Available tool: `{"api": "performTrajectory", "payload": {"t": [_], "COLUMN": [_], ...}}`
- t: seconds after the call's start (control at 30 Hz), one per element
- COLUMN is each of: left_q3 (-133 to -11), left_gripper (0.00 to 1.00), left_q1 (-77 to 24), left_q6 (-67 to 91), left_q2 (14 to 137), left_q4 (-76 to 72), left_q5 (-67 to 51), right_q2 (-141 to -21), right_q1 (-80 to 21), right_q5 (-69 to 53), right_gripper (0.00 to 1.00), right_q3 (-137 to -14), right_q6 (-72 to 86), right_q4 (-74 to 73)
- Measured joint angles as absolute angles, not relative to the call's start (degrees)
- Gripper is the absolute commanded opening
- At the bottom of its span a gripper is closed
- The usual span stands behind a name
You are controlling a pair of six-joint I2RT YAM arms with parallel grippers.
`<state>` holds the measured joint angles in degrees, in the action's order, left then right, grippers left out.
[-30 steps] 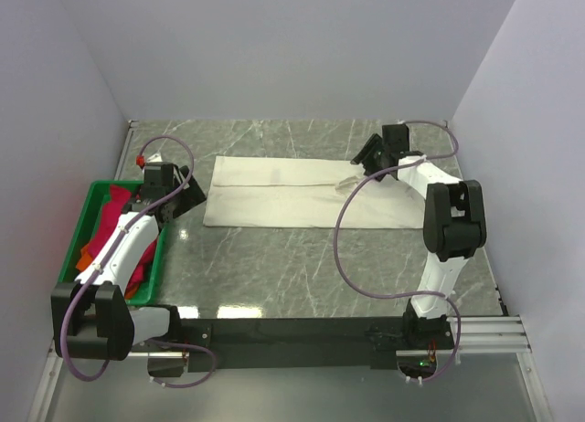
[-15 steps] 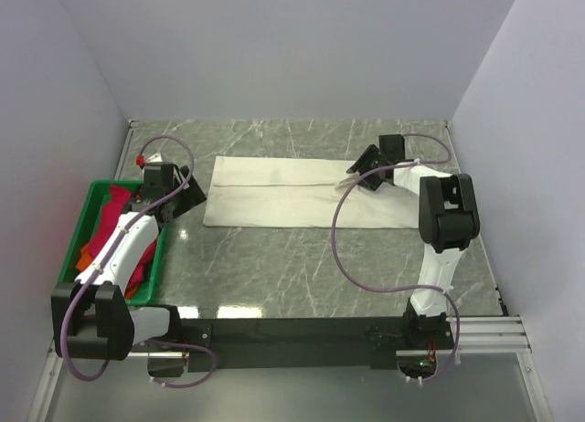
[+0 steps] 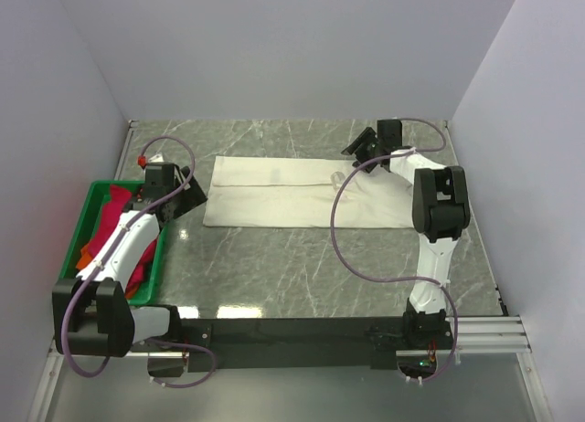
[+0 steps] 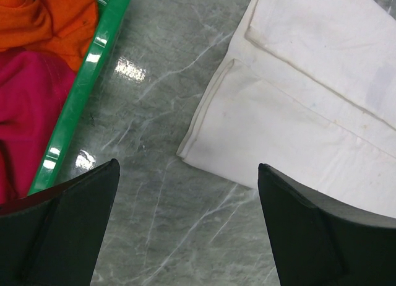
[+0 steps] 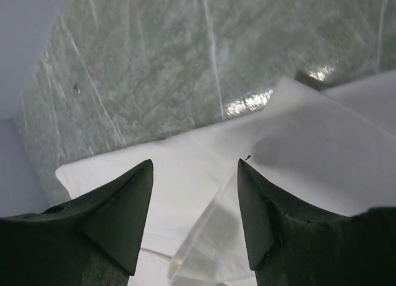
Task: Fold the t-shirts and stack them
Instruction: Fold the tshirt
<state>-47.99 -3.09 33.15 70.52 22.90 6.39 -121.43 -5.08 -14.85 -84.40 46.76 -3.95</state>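
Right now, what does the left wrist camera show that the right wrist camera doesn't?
Left wrist only: the green plastic crate holding an orange cloth shirt and a crimson-pink cloth shirt. Right wrist only: a pale wall. Both: the large cream cloth t-shirt, folded, on the grey marbled table.

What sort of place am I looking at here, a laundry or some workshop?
Most likely a lab test booth: plain white walls box in one marble-look table, two robot arms are bolted along its near edge, beside a green crate of shirts.
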Motion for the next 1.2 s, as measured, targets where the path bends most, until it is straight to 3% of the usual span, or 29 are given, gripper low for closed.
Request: {"api": "performTrajectory", "payload": {"t": [0.23, 0.5, 0.7, 0.83, 0.93, 1.2], "left_q3": [-48.0, -49.8, -55.1, -58.9, -59.8, -55.2], "left_gripper": [0.97, 0.90, 0.72, 0.52, 0.45, 0.40], "left_q1": [-3.1, -6.6, -10.1, -11.3, -11.5, -11.0], "left_q6": [33.6, 36.9, 39.4, 40.6, 41.7, 46.0], "left_q2": [72.1, 80.3, 90.7, 95.8, 98.5, 96.4], "left_q4": [22.9, 23.4, 24.1, 25.4, 26.3, 23.1], "left_q5": [4.3, 2.2, 3.1, 4.8, 6.2, 7.9], "right_q2": [-119.7, -105.4, -100.4, -101.0, -102.0, -106.3], "right_q1": [-5.1, -6.3, -10.8, -11.7, -11.6, -13.1], "right_q5": [-14.5, -14.8, -14.9, -14.7, -14.7, -14.0], "right_gripper": [0.57, 0.54, 0.54, 0.53, 0.52, 0.52], "right_q3": [-85.0, -74.6, -68.0, -65.8, -65.7, -65.6], "right_q6": [43.5, 38.0, 34.8, 34.1, 33.7, 33.0], "right_q4": [-5.4, -7.6, -8.3, -10.1, -11.0, -14.8]}}
